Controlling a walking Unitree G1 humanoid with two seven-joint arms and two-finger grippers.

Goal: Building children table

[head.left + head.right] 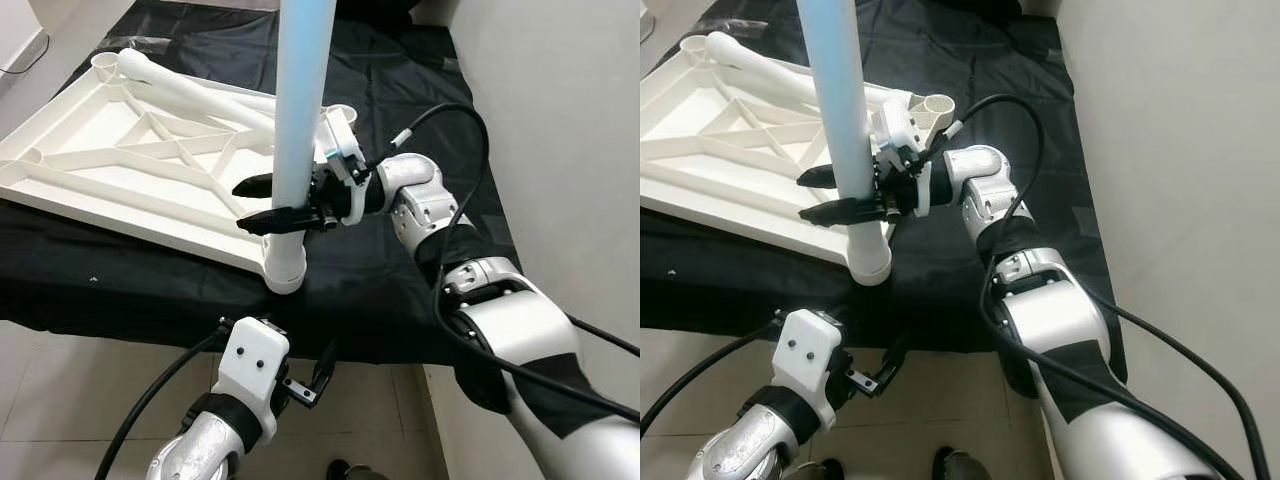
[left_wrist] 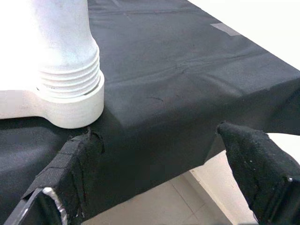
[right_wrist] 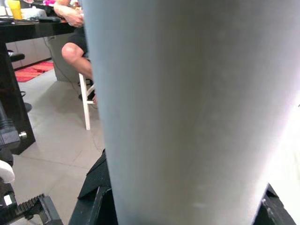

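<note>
Upright in the tabletop (image 1: 120, 150) corner socket (image 1: 285, 272): table leg (image 1: 303, 100), clamped by right end effector (image 1: 262, 203). Past desk (image 1: 400, 300) edge, left end effector (image 1: 318, 378), fingers apart, holding nothing.

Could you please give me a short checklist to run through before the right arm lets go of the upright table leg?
1. Right claw closed around the light-blue table leg: ok, a finger on each side of it.
2. Leg upright in the corner socket of the white tabletop: ok, it stands about vertical.
3. Leg screwed fully home: not ok, thread rings show above the socket collar in the left wrist view.
4. Left claw ready to help: not ok, it is open and low, off the edge of the black cloth.
5. Second white leg out of the way: ok, it lies across the tabletop's far side.
</note>
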